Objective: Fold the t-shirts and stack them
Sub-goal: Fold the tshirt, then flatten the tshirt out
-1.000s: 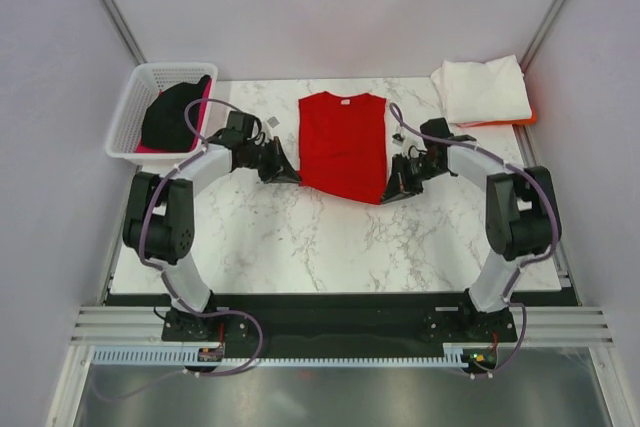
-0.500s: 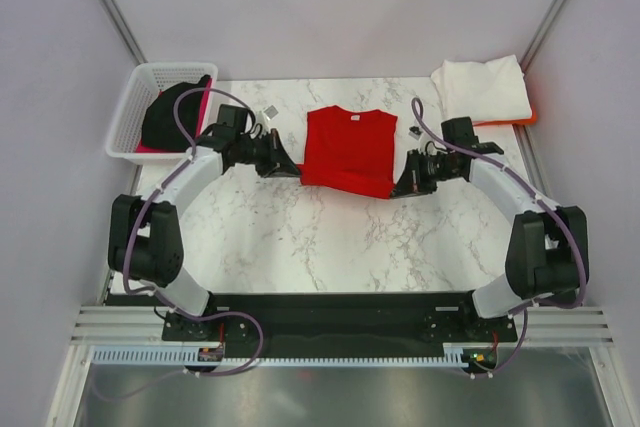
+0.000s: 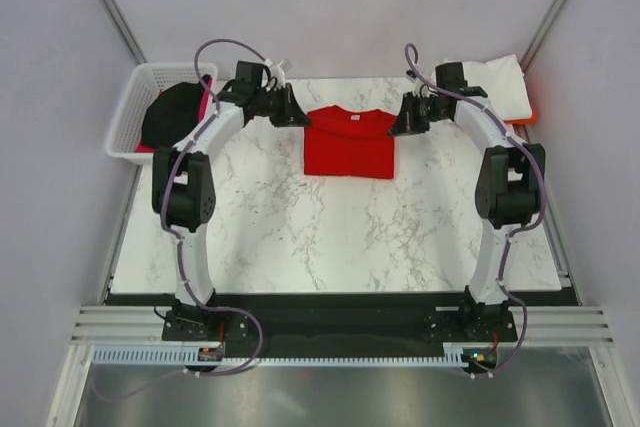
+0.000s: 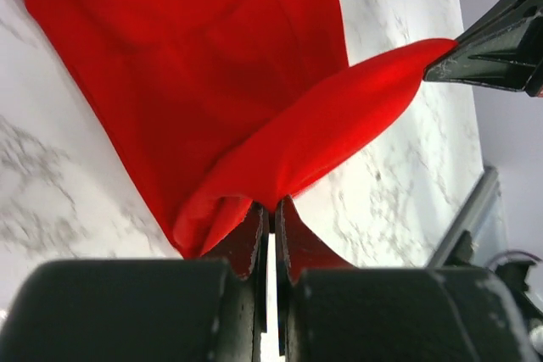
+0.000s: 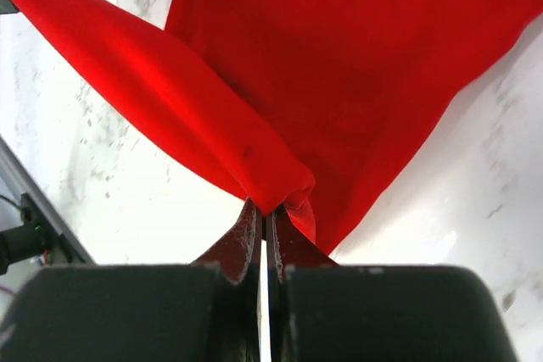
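A bright red t-shirt point(image 3: 348, 144) lies folded in half on the marble table, far centre. My left gripper point(image 3: 299, 119) is shut on its left hem corner point(image 4: 254, 177), held at the far edge by the collar. My right gripper point(image 3: 397, 129) is shut on the right hem corner point(image 5: 276, 182), also at the far edge. In both wrist views the lifted hem stretches taut between the two grippers above the lower layer. A white t-shirt point(image 3: 482, 89) lies folded on an orange one point(image 3: 527, 118) at the far right corner.
A white lattice basket point(image 3: 132, 119) at the far left holds a black shirt point(image 3: 172, 115) and a magenta-pink one point(image 3: 207, 105). Grey walls enclose the table on three sides.
Both grippers carried the red shirt's near hem away from me over the shirt to its collar end, folding it in half. Both arms are now stretched far.
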Controlling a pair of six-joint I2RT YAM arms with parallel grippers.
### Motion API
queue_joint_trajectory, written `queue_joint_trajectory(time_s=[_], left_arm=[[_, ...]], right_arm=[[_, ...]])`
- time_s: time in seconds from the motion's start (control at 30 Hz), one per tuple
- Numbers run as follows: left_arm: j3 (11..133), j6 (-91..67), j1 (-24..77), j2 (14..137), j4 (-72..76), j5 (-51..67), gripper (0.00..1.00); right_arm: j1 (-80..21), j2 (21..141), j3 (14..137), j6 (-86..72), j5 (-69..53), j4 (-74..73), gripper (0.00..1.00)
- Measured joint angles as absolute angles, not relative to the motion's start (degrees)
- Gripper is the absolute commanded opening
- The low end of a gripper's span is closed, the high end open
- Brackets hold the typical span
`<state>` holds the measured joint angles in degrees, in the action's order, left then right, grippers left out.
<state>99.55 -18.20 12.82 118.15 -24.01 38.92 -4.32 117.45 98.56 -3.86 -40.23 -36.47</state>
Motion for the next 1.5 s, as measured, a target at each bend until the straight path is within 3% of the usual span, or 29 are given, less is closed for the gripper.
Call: queue_joint_trajectory(time_s=[0.23,0.3,0.33,0.37,0.47,0.7,0.9,1.2,1.5], left_arm=[[116.1,-15.2,12.9,131.9,-22.4,35.6,0.05],[119.9,-14.2,13.0,135.0,-21.7,34.1,0.29],[121.3,-13.6,13.1,136.4,-20.9,33.0,0.39],[122.6,-13.0,13.3,137.5,-20.0,31.7,0.53],[124.6,-11.4,13.9,139.5,-18.2,28.0,0.67],[122.7,-10.3,15.3,137.8,-16.1,21.4,0.68],[114.7,-9.9,15.9,130.5,-18.3,26.1,0.55],[104.6,-9.6,16.2,126.5,-21.0,42.5,0.5],[105.5,-8.8,17.8,132.0,-22.4,45.4,0.47]], right_arm=[[-4.3,130.4,115.0,-2.3,-36.8,-35.7,0.01],[-4.3,133.1,118.2,-2.1,-35.5,-34.6,0.09],[-4.3,134.4,119.9,-2.1,-34.8,-34.2,0.22],[-4.4,135.6,121.3,-2.0,-33.5,-33.7,0.25],[-4.8,137.9,123.7,-1.3,-28.8,-33.2,0.37],[-5.0,135.7,120.6,0.3,-23.1,-32.7,0.55],[-2.3,132.2,114.5,0.6,-27.8,-33.5,0.65],[3.5,137.2,114.5,-3.1,-41.3,-32.1,0.68],[2.5,143.1,114.6,-8.7,-53.3,-26.4,0.77]])
